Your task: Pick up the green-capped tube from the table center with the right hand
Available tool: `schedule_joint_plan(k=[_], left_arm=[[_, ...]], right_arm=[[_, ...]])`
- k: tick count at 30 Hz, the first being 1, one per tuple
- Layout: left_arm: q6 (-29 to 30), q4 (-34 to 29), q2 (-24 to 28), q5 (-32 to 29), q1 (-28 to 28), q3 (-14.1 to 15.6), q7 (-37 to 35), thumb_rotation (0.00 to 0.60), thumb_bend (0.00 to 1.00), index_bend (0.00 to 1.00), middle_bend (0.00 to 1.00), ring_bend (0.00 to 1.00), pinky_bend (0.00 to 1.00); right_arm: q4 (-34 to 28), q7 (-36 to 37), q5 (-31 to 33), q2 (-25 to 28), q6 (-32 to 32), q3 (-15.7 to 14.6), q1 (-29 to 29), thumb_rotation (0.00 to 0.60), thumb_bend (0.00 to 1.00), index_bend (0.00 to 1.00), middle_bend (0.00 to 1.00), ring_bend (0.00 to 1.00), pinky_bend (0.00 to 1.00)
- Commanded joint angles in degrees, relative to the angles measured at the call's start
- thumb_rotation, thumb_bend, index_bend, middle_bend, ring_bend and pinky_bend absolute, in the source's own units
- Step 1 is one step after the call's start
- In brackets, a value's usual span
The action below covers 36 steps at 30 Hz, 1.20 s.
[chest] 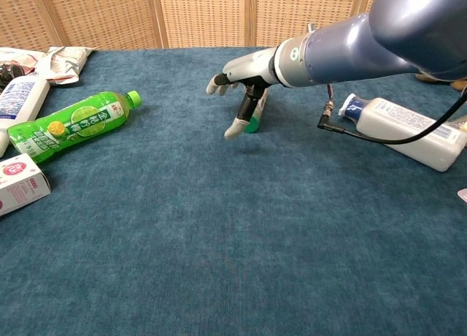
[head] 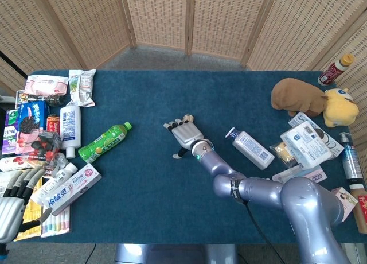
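The green-capped tube (head: pixel 187 119) lies at the table center, mostly hidden under my right hand (head: pixel 184 135) in the head view. In the chest view its green cap (chest: pixel 255 123) peeks out behind the thumb. My right hand (chest: pixel 244 69) hovers low over the tube, fingers spread past its left side. The thumb points down to the cloth just in front of the cap. Nothing is gripped in it. My left hand (head: pixel 11 209) rests at the bottom left corner, fingers apart and holding nothing.
A green drink bottle (chest: pixel 69 124) lies left of the tube. A white blue-capped bottle (chest: pixel 408 131) lies to the right under my right forearm. Boxes and packets (head: pixel 71 187) crowd the left edge. Plush toys (head: pixel 298 96) and packets fill the right side.
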Motion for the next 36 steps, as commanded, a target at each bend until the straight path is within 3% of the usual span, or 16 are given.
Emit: schedule_joint_plan(k=[1,7,14,21,27,30,33,36], left_arm=[[0.16,-0.19,0.08,0.21,0.11,0.09,0.17,0.600,0.30,0.00,0.00,0.00,0.00],[0.51,-0.76,0.25,1.06,0.12,0.13,0.62,0.600,0.30,0.00,0.00,0.00,0.00],[-0.52,-1.40,0.26,1.71,-0.83,-0.13,0.99,0.600,0.30,0.00,0.00,0.00,0.00],[-1.02,-1.71,0.12,2.58,-1.20,0.25,1.11,0.600,0.31,0.00,0.00,0.00,0.00],[0.54,-1.84,0.58,2.97,-0.26,0.65,0.96,0.600,0.31,0.00,0.00,0.00,0.00],[0.90,-1.73,0.73,3.37,-0.07,0.91,0.35,0.600,0.31,0.00,0.00,0.00,0.00],[1.19,-1.62,0.78,3.76,0.04,1.06,0.11,0.600,0.31,0.00,0.00,0.00,0.00],[1.72,-1.39,0.81,4.32,0.22,1.30,-0.74,0.600,0.31,0.00,0.00,0.00,0.00]], right_arm=[[1.95,-0.55,0.25,-0.91,-0.55,-1.64,0.64,0.473,0.23,0.00,0.10,0.00,0.15],[2.42,-1.21,2.72,-0.26,-0.21,-4.04,1.12,0.471,0.23,0.00,0.11,0.00,0.15],[-2.53,-3.48,8.82,3.67,3.09,-7.77,1.35,0.475,0.23,0.00,0.12,0.00,0.15],[-3.81,-3.33,7.68,5.54,4.75,-8.07,0.44,0.474,0.23,0.00,0.15,0.00,0.15],[-2.74,-0.39,0.84,5.44,4.38,-7.35,-2.45,0.539,0.22,0.02,0.38,0.18,0.29],[-1.73,1.81,-3.92,4.64,4.31,-6.75,-4.35,0.599,0.19,0.20,0.56,0.33,0.46],[-1.18,3.81,-6.73,4.03,4.62,-5.82,-5.82,0.600,0.18,0.37,0.74,0.49,0.61],[-0.76,6.53,-10.16,3.25,5.48,-4.60,-7.71,0.600,0.17,0.47,0.84,0.60,0.73]])
